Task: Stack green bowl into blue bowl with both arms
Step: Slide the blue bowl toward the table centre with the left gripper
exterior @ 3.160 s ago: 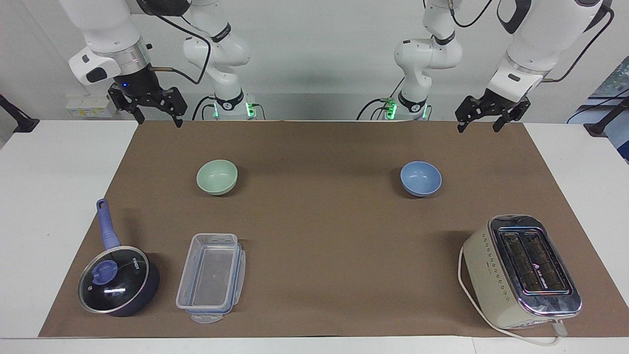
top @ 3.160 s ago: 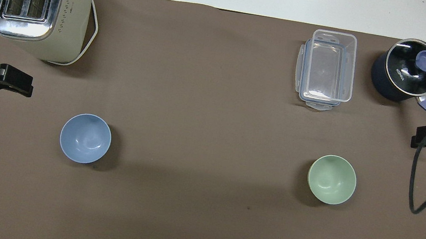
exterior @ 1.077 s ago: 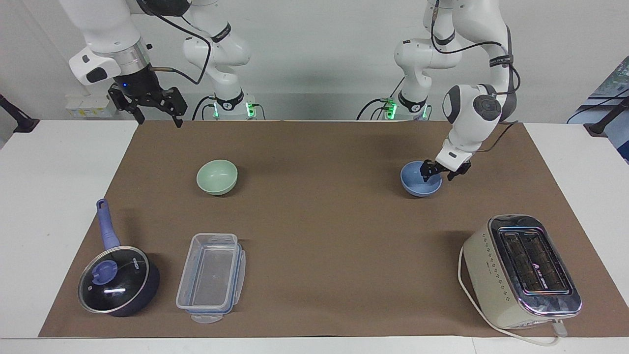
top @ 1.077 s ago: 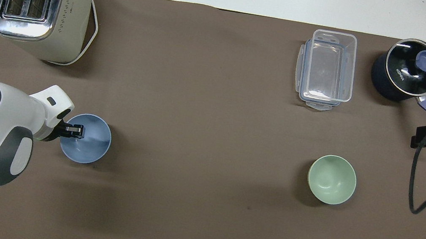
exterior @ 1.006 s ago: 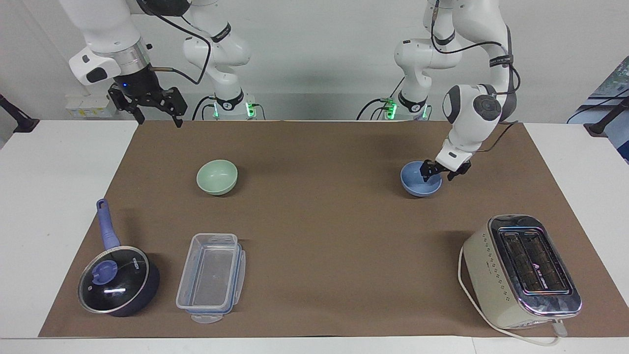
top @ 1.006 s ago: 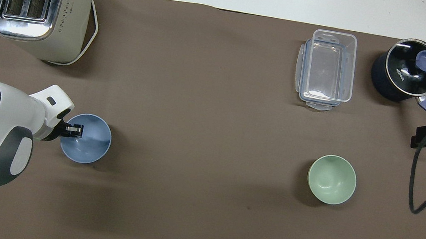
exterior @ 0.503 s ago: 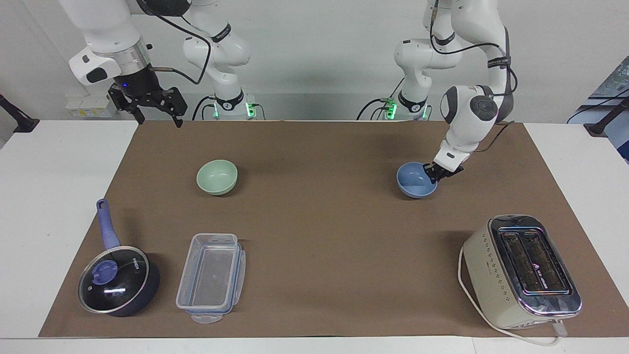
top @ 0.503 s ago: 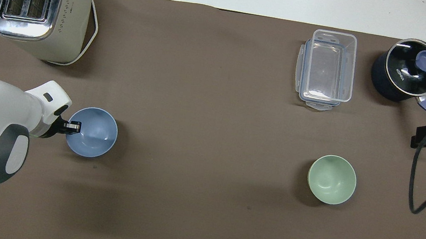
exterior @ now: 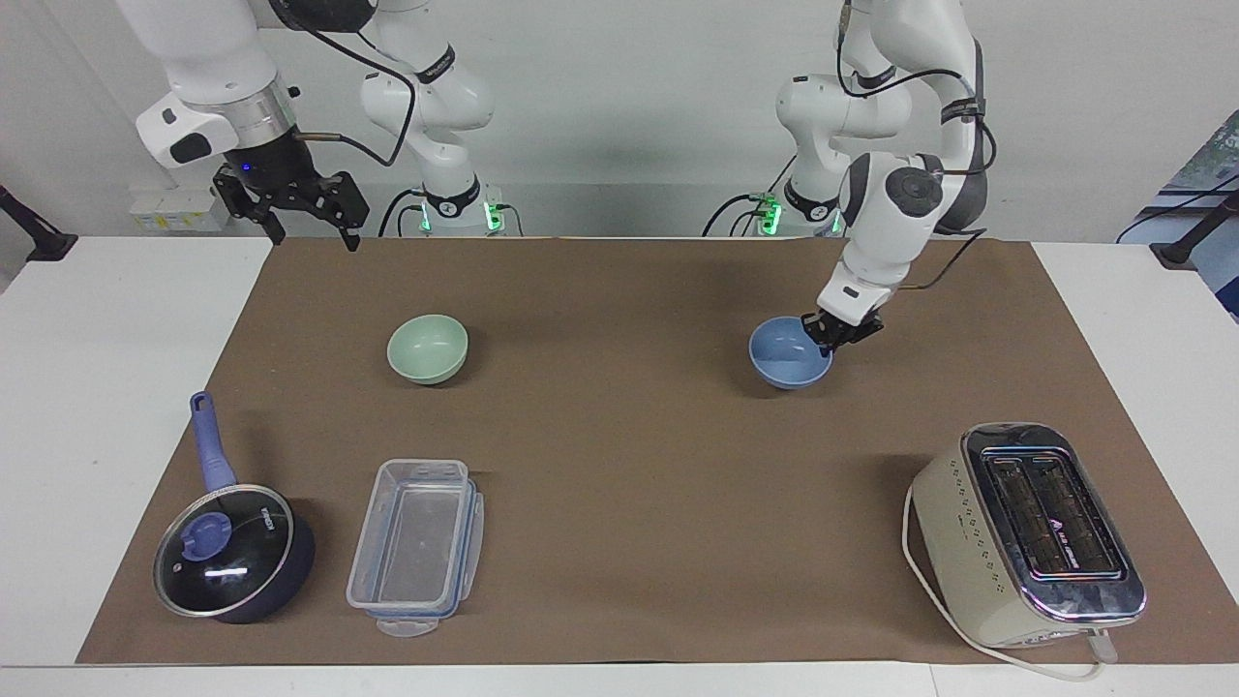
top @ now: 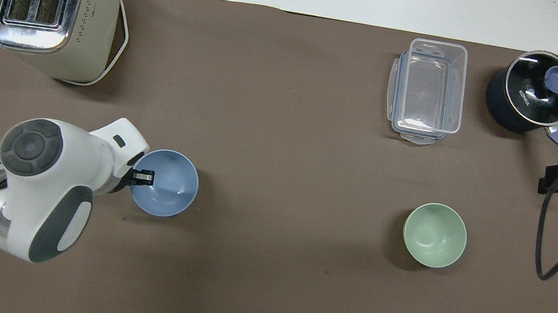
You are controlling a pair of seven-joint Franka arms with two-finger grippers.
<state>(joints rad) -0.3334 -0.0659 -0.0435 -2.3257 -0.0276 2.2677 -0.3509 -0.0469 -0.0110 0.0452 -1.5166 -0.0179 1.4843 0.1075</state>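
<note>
Bowls first: I see the blue bowl (exterior: 789, 353), small, round, plain periwinkle, upright with my left gripper (exterior: 830, 341) pinching its rim on the side toward the left arm's end. I find the green bowl (exterior: 428, 348), pale mint, matte, same size, upright on the brown mat (exterior: 629, 465), well apart from that gripper. My right gripper (exterior: 305, 227) waits spread above the mat's edge.
</note>
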